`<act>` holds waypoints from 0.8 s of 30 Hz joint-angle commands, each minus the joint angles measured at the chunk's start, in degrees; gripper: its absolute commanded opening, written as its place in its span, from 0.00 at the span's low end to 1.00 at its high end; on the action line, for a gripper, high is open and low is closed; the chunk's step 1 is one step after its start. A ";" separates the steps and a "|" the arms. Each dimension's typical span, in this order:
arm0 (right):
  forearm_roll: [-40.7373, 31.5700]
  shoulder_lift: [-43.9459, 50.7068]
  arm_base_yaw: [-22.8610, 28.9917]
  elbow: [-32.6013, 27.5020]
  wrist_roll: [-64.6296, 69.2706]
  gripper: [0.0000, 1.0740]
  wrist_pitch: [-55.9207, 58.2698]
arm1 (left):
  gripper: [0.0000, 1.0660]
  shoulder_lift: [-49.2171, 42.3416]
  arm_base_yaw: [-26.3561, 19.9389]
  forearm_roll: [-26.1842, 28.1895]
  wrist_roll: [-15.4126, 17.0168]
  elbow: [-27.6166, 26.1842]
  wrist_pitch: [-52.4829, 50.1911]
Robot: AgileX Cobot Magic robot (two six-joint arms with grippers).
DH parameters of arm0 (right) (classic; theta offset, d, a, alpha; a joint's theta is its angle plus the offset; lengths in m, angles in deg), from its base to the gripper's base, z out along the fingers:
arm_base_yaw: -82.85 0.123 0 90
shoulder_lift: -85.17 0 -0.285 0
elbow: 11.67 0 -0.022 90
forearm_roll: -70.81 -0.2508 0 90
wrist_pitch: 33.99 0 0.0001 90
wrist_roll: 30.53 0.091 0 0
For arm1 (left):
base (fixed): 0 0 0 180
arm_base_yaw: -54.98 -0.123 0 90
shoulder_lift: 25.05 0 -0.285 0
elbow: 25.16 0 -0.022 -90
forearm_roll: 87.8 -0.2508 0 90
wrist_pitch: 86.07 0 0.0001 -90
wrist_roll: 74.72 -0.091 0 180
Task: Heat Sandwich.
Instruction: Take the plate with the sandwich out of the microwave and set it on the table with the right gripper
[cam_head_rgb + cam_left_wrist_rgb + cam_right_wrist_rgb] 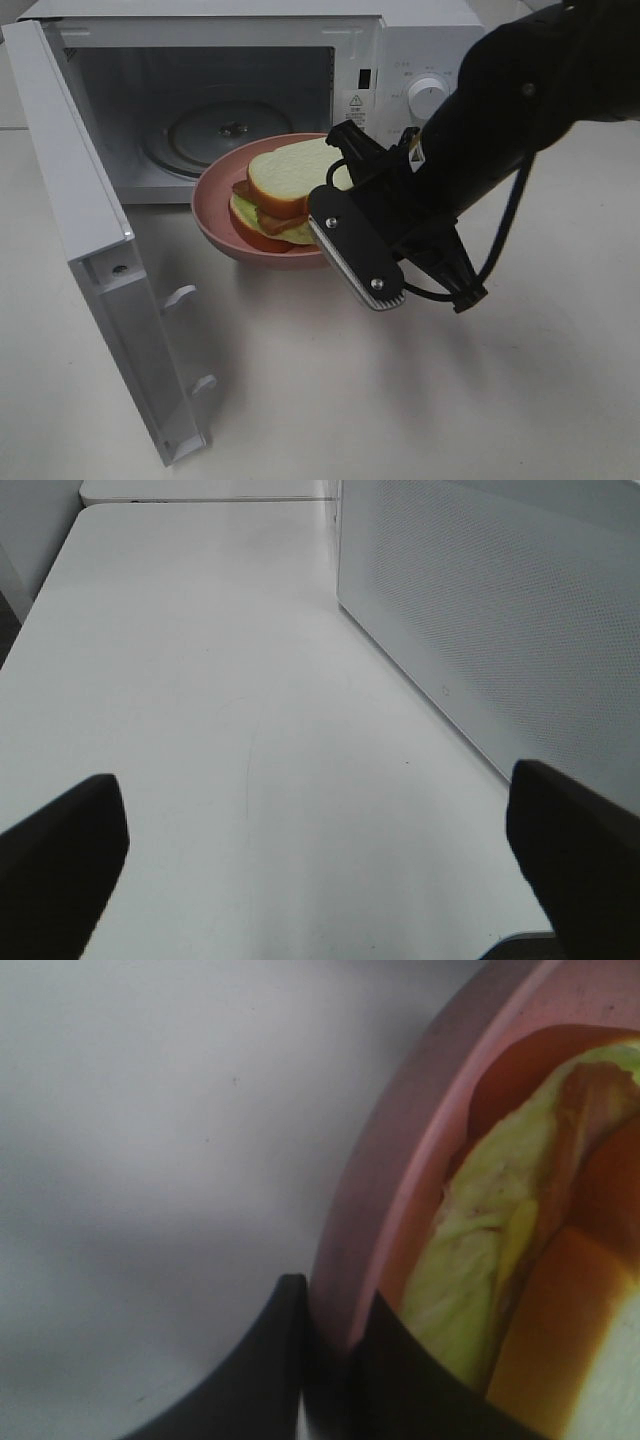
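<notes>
Sandwich (285, 185) on pink plate (215, 215), rim pinched in R tool (335, 1335); L tool (320, 830) open, empty.

The right hand (345, 215) grips the rim of the pink plate (215, 222) with the sandwich (290, 178), just before the open microwave (400, 50) on the white worktop (400, 400).

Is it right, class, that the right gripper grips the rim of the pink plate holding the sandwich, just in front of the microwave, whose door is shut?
Not quite. The microwave door stands open, as the exterior high view shows. The rest holds: the right gripper grips the pink plate bearing the sandwich.
</notes>
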 commanded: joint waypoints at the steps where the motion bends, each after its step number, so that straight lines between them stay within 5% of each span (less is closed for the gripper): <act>1: 0.69 3.90 0.11 -2.86 -0.46 0.00 -1.95 | 0.92 -0.40 -0.17 0.23 0.06 0.00 -0.57; 24: 6.30 25.38 0.11 -20.17 6.42 0.00 0.40 | 0.92 -0.40 -0.17 0.23 0.06 0.00 -0.57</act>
